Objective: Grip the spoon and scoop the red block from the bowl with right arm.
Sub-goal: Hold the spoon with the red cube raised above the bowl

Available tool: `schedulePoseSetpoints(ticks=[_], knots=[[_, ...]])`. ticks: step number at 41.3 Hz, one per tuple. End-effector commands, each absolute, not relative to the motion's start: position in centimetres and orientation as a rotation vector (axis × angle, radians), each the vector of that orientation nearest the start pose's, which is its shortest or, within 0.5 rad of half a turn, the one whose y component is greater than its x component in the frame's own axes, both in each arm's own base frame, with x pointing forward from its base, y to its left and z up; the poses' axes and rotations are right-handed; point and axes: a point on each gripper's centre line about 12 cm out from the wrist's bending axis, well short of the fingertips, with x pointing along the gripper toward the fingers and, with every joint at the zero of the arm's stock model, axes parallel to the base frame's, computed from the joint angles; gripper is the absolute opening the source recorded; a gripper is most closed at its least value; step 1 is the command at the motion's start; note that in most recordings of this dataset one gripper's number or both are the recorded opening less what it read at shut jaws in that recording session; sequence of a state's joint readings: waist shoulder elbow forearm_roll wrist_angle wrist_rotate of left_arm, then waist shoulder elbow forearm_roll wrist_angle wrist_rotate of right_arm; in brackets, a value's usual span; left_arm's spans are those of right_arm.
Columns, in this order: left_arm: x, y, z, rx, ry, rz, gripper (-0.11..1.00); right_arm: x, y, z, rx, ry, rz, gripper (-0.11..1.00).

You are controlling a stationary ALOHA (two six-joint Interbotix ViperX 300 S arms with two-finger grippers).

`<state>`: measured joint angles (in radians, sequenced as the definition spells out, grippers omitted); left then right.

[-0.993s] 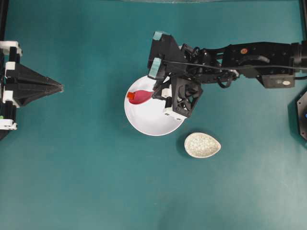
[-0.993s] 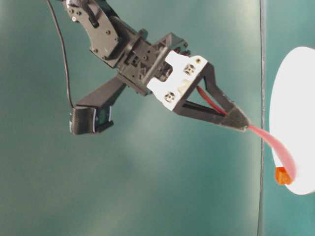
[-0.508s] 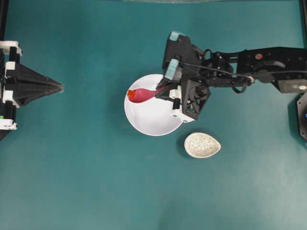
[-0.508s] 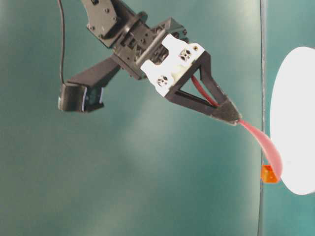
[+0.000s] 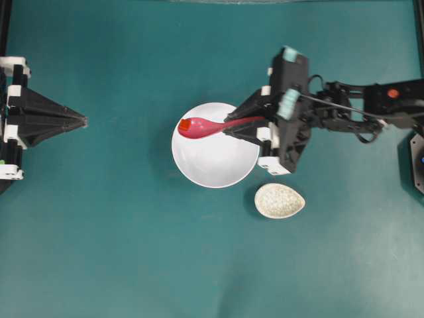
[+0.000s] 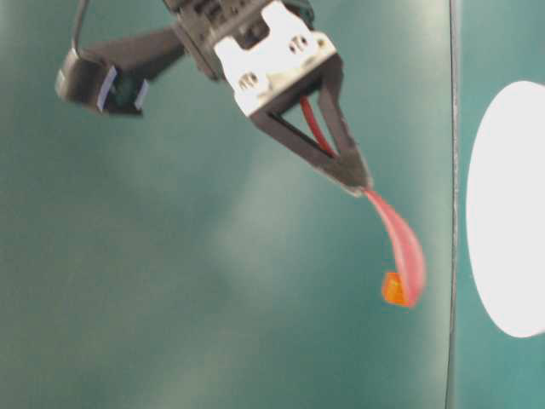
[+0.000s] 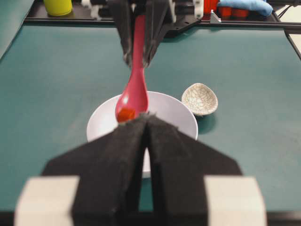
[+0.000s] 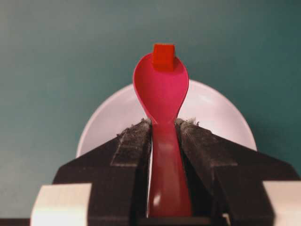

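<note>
My right gripper [image 5: 228, 126] is shut on the handle of the pink spoon [image 5: 199, 127], which it holds above the white bowl [image 5: 212, 169]. The red block [image 5: 183, 124] lies at the far tip of the scoop. From the right wrist, the spoon [image 8: 161, 92] runs out between the fingers [image 8: 136, 141], with the block [image 8: 163, 56] at its front lip and the bowl [image 8: 214, 113] below. At table level, the spoon [image 6: 407, 247] and block [image 6: 392, 290] hang clear of the bowl [image 6: 507, 213]. My left gripper [image 5: 85, 120] rests shut at the left edge, holding nothing.
A speckled beige oval rest [image 5: 279, 201] sits just below and right of the bowl. In the left wrist view, a yellow cup [image 7: 57, 5] and red and blue items [image 7: 235, 7] stand along the far frame. A black fixture [image 5: 417, 156] is at the right edge.
The right gripper has drawn back to the right and risen, lifting the spoon out of the bowl with the red block in the scoop. The left arm has not moved.
</note>
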<state>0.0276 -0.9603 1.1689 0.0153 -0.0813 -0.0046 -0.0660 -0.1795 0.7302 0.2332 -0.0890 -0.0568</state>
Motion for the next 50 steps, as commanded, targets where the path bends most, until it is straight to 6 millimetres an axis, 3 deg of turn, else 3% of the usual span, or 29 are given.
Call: schedulePoseSetpoints(ticks=[1, 24, 38, 50], knots=[[20.0, 0.6, 27.8, 0.005, 0.103, 0.028, 0.00, 35.9, -2.2, 24.3, 0.176, 0.360, -0.115, 0.25], [19.9, 0.6, 28.0, -0.008, 0.103, 0.030, 0.00, 31.4, -0.8, 23.9, 0.136, 0.265, -0.085, 0.25], [19.9, 0.6, 28.1, -0.008, 0.100, 0.030, 0.00, 31.4, -0.8, 24.6, 0.125, 0.242, -0.079, 0.25], [19.9, 0.6, 28.1, -0.008, 0.100, 0.030, 0.00, 31.5, -0.8, 26.7, 0.125, 0.183, -0.074, 0.25]])
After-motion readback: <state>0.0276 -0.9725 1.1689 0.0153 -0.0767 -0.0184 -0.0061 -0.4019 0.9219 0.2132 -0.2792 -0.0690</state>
